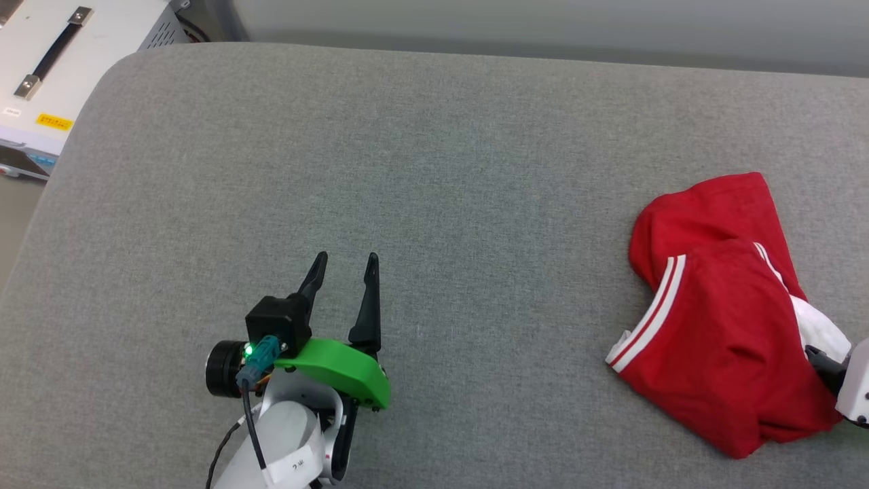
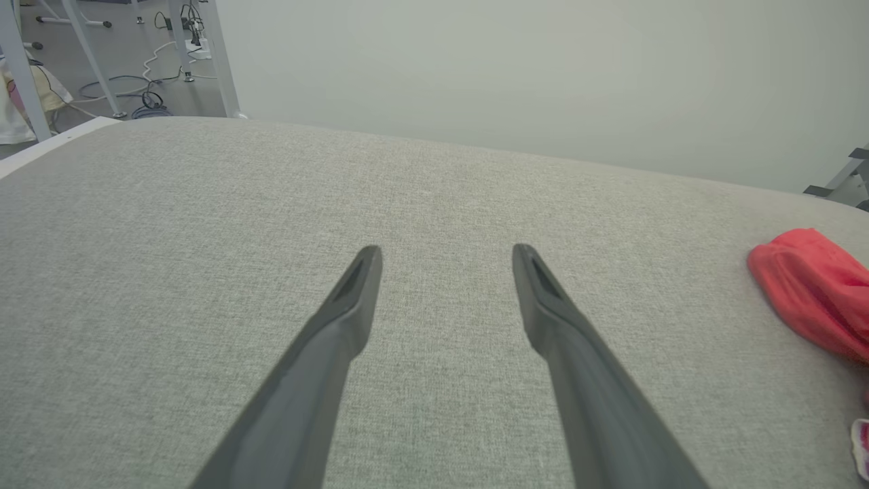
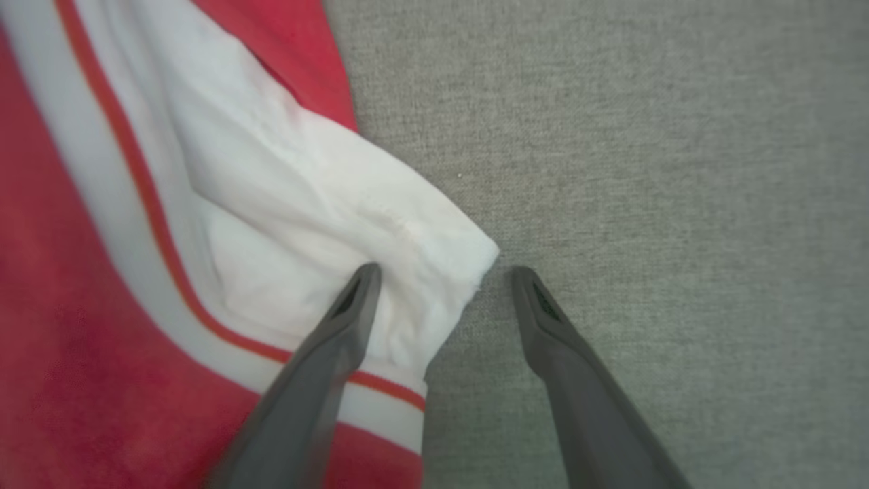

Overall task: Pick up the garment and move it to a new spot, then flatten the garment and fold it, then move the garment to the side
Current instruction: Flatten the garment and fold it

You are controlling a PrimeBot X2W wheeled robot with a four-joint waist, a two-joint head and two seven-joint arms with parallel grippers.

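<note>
Red garment (image 1: 713, 326): bunched on cushion (image 1: 407, 170).
Right gripper (image 3: 446, 272): spread astride white cuff (image 3: 421, 251) (poised to pinch).
Left gripper (image 1: 346, 258): spread, idle.

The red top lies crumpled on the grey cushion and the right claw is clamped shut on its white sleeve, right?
Not shut: the right wrist view shows the right gripper open, one finger over the garment at its white sleeve, the other over the grey cushion. The rest holds.
</note>
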